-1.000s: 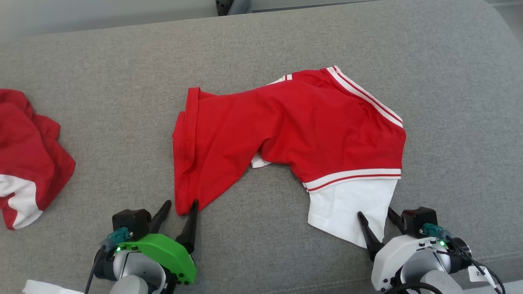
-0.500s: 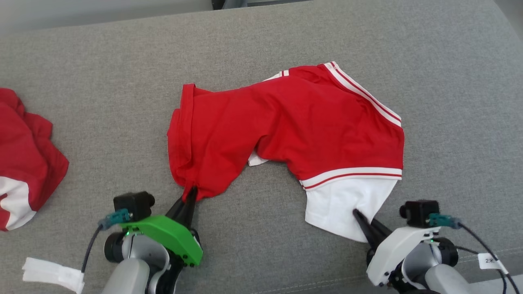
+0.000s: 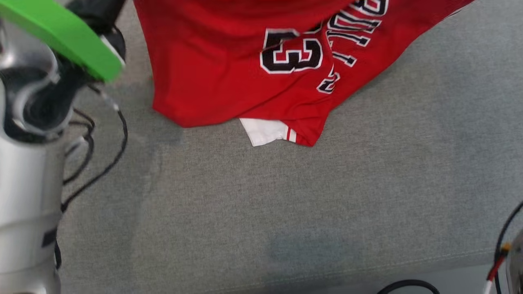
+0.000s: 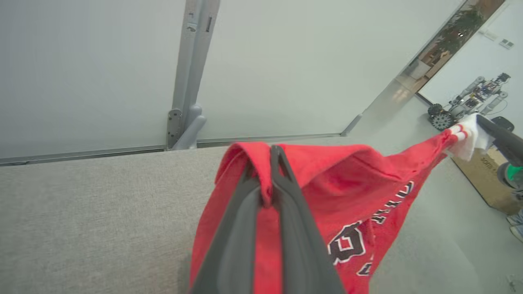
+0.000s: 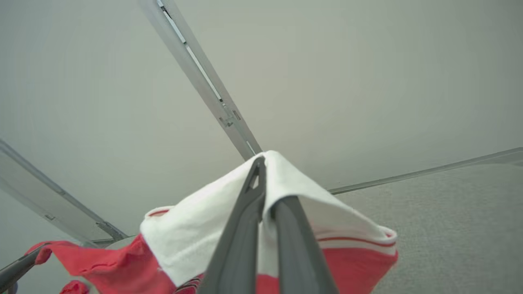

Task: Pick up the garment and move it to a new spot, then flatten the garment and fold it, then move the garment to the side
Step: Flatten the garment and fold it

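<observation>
The garment (image 3: 229, 73), a red jersey with black-and-white lettering and a white panel, hangs stretched between my two raised grippers. Its lower folds rest on the grey cushion (image 3: 286, 212). In the left wrist view my left gripper (image 4: 273, 153) is shut on a red hem corner of the garment (image 4: 347, 183). At the far right of that view the right gripper (image 4: 484, 122) pinches the white corner. In the right wrist view my right gripper (image 5: 261, 163) is shut on the white panel (image 5: 196, 237). My left arm with its green cover (image 3: 61, 36) stands at the upper left of the head view.
Black cables (image 3: 102, 163) hang from the left arm over the cushion. A pale wall with a grey metal post (image 4: 192, 81) stands behind the cushion. Another wheeled robot (image 4: 461, 106) stands far off on the floor.
Both grippers have shut on the garment's near corners and lifted it off the cushion, so it now hangs with its lettered side showing. The head camera has also shifted.
</observation>
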### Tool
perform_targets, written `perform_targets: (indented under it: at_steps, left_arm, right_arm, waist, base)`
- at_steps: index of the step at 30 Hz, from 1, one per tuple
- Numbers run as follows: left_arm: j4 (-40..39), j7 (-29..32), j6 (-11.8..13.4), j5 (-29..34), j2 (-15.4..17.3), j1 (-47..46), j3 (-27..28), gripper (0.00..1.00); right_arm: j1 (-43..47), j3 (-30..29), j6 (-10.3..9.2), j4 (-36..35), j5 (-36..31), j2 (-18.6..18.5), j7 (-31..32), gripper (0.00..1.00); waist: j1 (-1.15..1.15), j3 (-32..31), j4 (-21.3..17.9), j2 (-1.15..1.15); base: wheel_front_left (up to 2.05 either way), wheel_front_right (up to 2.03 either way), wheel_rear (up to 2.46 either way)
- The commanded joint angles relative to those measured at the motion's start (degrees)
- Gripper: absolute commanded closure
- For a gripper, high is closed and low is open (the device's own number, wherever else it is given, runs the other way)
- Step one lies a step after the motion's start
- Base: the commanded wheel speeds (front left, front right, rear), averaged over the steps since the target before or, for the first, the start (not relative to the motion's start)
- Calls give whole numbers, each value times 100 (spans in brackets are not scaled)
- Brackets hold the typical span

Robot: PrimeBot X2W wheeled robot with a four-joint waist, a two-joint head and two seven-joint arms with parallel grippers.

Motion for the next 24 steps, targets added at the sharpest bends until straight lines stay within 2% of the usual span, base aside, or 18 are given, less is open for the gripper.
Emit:
perform_targets:
  at_steps: [1, 3, 5, 9, 11, 14, 16, 19, 21, 23, 24]
  left_arm:
    - [256, 83, 96, 63, 15, -508, 46, 100]
    - [760, 96, 212, 179, -102, -1242, 43, 100]
    - [1298, -106, 295, 319, -253, -1945, 63, 100]
    - [2361, -1181, 411, 767, -576, -3205, 173, 100]
    - [2787, -1740, 325, 988, -695, -3708, 137, 100]
    - [3294, -2415, 156, 1219, -758, -4204, 56, 100]
    - [3517, -2759, 33, 1338, -717, -4380, -12, 100]
    - [3763, -2979, -131, 1271, -669, -4277, -164, 100]
    - [3758, -3005, -189, 1306, -554, -3950, -465, 100]
    - [3527, -2967, -208, 1082, -437, -3485, -823, 100]
    - [3527, -2967, -208, 1082, -437, -3485, -823, 100]
  right_arm:
    - [-660, -140, 2, 303, -358, 163, 124, 100]
    - [-1677, -352, 2, 857, -903, 460, 177, 100]
    - [-2627, -499, 2, 1374, -1450, 756, -23, 100]
    - [-4194, -781, 2, 2379, -2435, 1087, -946, 100]
    - [-4798, -769, 2, 2795, -2797, 1173, -1460, 100]
    - [-5347, -619, 2, 3315, -2925, 1219, -1974, 100]
    - [-5495, -432, 2, 3538, -2763, 1227, -2135, 100]
    - [-5238, 7, 1, 3639, -2457, 969, -2116, 100]
    - [-4812, 390, 1, 3475, -2116, 727, -2097, 100]
    - [-4236, 685, 3, 3088, -1618, 469, -2063, 100]
    - [-4236, 685, 3, 3088, -1618, 469, -2063, 100]
  waist:
    - [-1, 745, 249, 0]
    - [-1, 934, 323, 0]
    - [-1, 1085, 389, 0]
    - [-1, 1269, 492, 0]
    - [-1, 1336, 517, 0]
    - [-1, 1325, 507, 0]
    - [-1, 1294, 476, 0]
    - [-1, 1238, 411, 0]
    - [-1, 1167, 378, 0]
    - [-1, 1043, 349, 0]
    - [-1, 1043, 349, 0]
  base:
    - [0, 0, 0]
    - [0, 0, 0]
    - [0, 0, 0]
    - [0, 0, 0]
    - [0, 0, 0]
    - [0, 0, 0]
    - [0, 0, 0]
    - [0, 0, 0]
    - [0, 0, 0]
    - [0, 0, 0]
    - [0, 0, 0]
